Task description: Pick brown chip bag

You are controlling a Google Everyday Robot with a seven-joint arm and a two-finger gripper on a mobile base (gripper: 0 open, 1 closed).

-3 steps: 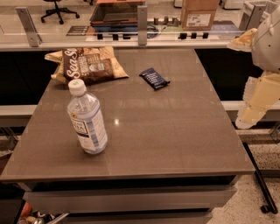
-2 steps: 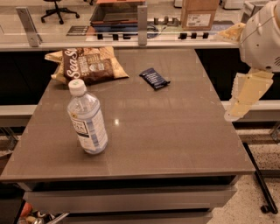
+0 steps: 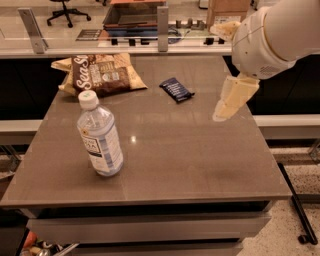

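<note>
Gripper (image 3: 222,110) is swinging in from the right edge and is now hanging over the right side of the table (image 3: 200,165). Can't tell how wide it's set; not seeing anything in it. Brown chip bag (image 3: 102,74) is lying at the far-left corner, well apart and untouched, so I'd say the reach is just starting. Cardboard box (image 3: 227,11) behind the table: contents hidden.

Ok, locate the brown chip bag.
In the camera view, the brown chip bag lies at the table's far-left corner, behind the water bottle; the gripper hovers at the right.
</note>
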